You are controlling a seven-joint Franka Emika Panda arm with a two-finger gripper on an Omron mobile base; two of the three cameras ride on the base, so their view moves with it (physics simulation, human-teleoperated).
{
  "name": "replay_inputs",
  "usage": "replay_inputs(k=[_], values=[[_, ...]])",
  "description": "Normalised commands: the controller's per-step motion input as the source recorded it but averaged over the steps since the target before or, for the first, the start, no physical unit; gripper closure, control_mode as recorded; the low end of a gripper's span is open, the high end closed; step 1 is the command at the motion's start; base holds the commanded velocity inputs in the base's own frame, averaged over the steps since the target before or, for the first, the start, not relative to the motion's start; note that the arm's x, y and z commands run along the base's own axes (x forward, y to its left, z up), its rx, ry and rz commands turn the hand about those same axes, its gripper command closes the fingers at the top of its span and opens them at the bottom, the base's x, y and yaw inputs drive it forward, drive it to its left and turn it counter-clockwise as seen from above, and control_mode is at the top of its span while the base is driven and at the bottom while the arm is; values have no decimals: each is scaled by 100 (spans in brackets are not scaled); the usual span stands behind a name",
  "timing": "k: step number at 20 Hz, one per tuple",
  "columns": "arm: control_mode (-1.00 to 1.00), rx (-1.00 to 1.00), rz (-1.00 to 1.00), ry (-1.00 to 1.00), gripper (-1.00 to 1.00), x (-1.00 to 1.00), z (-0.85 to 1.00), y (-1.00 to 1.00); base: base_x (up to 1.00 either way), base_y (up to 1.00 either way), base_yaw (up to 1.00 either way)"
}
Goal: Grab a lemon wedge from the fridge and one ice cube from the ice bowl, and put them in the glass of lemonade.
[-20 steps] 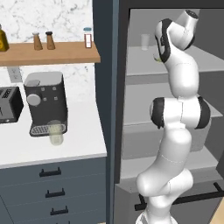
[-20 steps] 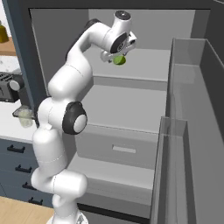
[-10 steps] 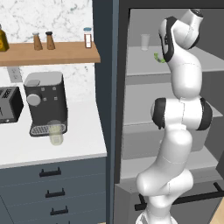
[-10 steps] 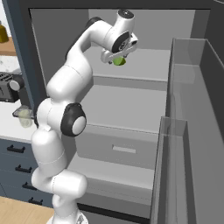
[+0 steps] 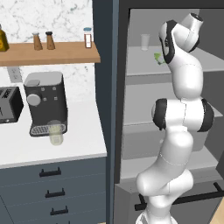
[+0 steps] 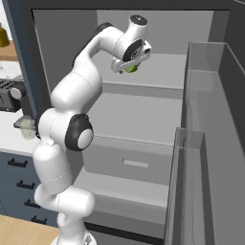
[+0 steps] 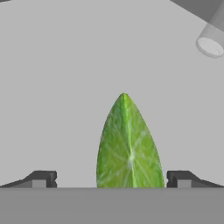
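Arm reaching high into the open fridge (image 6: 143,103), hand up at the top shelf level. Gripper (image 6: 129,67) pointing down over that shelf, green showing just beneath it in the right base view. Lemon wedge (image 7: 129,146) upright between the fingertips (image 7: 41,178) in the hand view, pointed end away from the camera, pale veins fanning from its centre. Fingers spread wide, a clear gap on the left of the wedge but almost none on the right; cannot tell whether any contact with it. Same wedge (image 5: 158,58) as a small green speck beside the hand in the left base view. Clear colourless glass (image 5: 145,41) standing further back on the top shelf, well apart from the wedge; seen toward the upper right corner of the hand view (image 7: 211,38). Fridge door (image 6: 206,143) swung open at right, clear bins on its inner side. Glass of lemonade (image 5: 55,133) out on the white counter (image 5: 48,144), directly in front of the coffee machine (image 5: 45,101). Toaster (image 5: 9,105) to the left of that machine. Shakers on the wooden shelf (image 5: 52,52) above.
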Motion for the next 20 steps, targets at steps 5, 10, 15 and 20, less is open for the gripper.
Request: replay_inputs(k=[5, 10, 15, 20], values=[[-100, 0, 0, 0, -100, -4, -20, 0, 0, 0, 0], [-100, 0, 0, 0, 100, -12, 0, 0, 0, 0, 0], [-100, 0, 0, 0, 100, -18, 0, 0, 0, 0, 0], [-100, 0, 0, 0, 100, -17, -1, 0, 0, 0, 0]])
